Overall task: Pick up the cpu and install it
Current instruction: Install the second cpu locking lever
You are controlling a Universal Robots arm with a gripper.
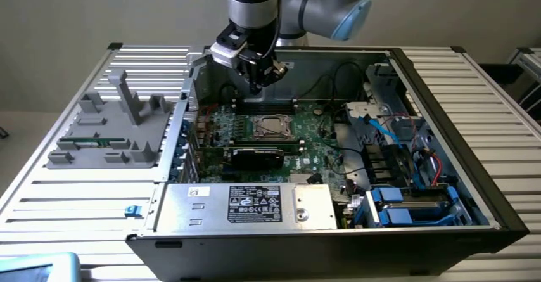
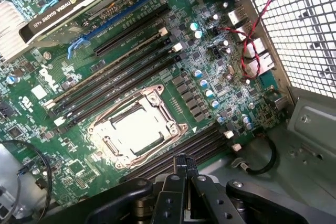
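The cpu [image 2: 137, 128], a flat square with a shiny silver-grey metal top, sits inside the socket [image 2: 173, 127] on the green motherboard [image 2: 199, 40], framed by the socket's coppery metal bracket. In the exterior view the cpu [image 1: 272, 125] lies near the middle of the board, inside the open computer case [image 1: 439, 92]. Long black memory slots [image 2: 121, 72] run in parallel rows on both sides of the socket, some with pale end clips. A blue-edged expansion slot [image 2: 113, 22] lies further out, and beside it a black and silver graphics card [image 2: 63, 9] carries small white lettering that reads as NVIDIA Quadro. Small blue-topped capacitors [image 2: 206, 83] dot the board, and a red and black twisted wire [image 2: 247, 51] runs to the perforated metal wall [image 2: 299, 30].

The end effector [image 2: 181, 169] hangs above the board with its black fingers [image 2: 185, 165] pressed together and nothing between them; in the exterior view the end effector [image 1: 258, 87] is above the far edge of the board, apart from the cpu. The silver power supply [image 1: 245, 205] bears a black label with white print too small to read. The case rests on a slatted metal desk [image 1: 68, 193], where a grey plastic fixture [image 1: 114, 130] stands on the exterior view's left
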